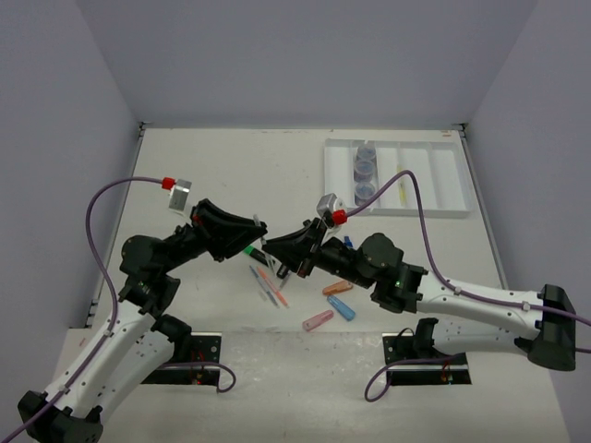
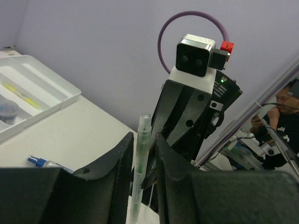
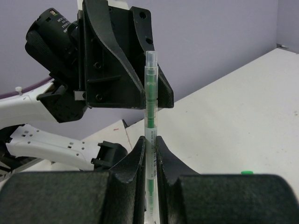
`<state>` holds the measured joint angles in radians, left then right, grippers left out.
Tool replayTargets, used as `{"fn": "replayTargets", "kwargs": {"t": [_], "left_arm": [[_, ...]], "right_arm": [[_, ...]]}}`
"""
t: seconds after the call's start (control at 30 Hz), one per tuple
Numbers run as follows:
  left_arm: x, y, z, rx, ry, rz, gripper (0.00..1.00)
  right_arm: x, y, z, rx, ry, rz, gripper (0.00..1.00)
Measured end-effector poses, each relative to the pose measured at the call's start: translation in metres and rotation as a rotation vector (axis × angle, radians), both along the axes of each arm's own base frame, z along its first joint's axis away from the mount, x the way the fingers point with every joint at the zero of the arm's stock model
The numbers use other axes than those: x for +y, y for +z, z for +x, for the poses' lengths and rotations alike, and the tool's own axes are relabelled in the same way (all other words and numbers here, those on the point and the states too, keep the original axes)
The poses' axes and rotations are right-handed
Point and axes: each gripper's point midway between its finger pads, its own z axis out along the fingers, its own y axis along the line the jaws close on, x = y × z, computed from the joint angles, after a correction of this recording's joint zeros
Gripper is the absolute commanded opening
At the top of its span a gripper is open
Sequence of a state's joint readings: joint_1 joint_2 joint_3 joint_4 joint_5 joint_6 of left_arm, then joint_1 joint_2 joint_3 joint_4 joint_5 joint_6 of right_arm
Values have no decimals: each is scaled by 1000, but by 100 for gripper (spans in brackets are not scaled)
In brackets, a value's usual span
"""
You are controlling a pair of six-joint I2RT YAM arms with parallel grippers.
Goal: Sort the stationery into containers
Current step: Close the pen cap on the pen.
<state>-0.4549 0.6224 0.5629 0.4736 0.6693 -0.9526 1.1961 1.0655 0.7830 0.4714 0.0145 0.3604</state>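
Just above the middle of the counter (image 1: 231,175) the two arms meet tip to tip, with a green pen (image 3: 150,116) between them. The right pincer (image 3: 150,140) is closed narrow on the lower part of the pen's clear barrel, both fingers pressed against it, and the pen stands upright in the right wrist view. The left pincer (image 2: 143,137) is only slightly parted. The same pen runs up between its fingers, with a thin gap showing on at least one side, so this pincer brackets the pen rather than clamps it.

At the far right of the counter lies the white tray (image 1: 416,213), its five long compartments running near to far. Three grey-blue jars (image 1: 366,170) sit in a row in the second compartment from the left. A yellow pen (image 1: 404,187) lies in the middle compartment, just beside them.

Loose on the counter, near the arms, are:
- a few thin pens (image 1: 268,284), fanned together below the pincers
- an orange capsule piece (image 1: 338,289) and a blue capsule piece (image 1: 341,307), close together to the right of the pens
- a pink capsule piece (image 1: 318,320), nearest the arm bases
- a small blue-capped bottle (image 2: 44,163), lying on its side, close to the tray
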Motion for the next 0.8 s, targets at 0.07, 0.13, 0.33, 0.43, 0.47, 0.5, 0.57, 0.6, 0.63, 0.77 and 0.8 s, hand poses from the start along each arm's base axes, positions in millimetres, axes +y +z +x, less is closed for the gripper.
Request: {"fn": "replayTargets", "kwargs": {"t": [0.07,0.13,0.33,0.43,0.47,0.5,0.57,0.6,0.63,0.77,0.8], "left_arm": [[-2,2,-3,-17,-24,-3,13],[-3,4,-5,-31,-44,-6,0],[-2,12,-11,-84,-59,-20,0],[-2,14,-15,-103,-67,-17,0],[-2,14,-17,-110,-78,-13,0],[-3,14,-20,-117,-89,-8,0],[-3,18,-23,-138,-100,-3,0],[-3,20,-24,-150,-102,0,0],[-3,23,-25,-162,-103,2,0],[-3,28,-26,-189,-103,12,19],[-3,29,-26,-191,-103,14,33]], "right_arm": [[2,4,0,0,5,8,0],[4,10,-1,-1,10,17,0],[6,18,-5,5,34,32,17],[10,19,-8,2,60,30,34],[13,19,-9,1,70,27,36],[16,18,-10,2,80,22,35],[22,11,-11,10,99,4,31],[24,7,-12,13,110,-3,26],[26,4,-14,16,120,-10,19],[32,0,-23,18,176,-21,0],[32,1,-24,14,180,-20,0]]}}
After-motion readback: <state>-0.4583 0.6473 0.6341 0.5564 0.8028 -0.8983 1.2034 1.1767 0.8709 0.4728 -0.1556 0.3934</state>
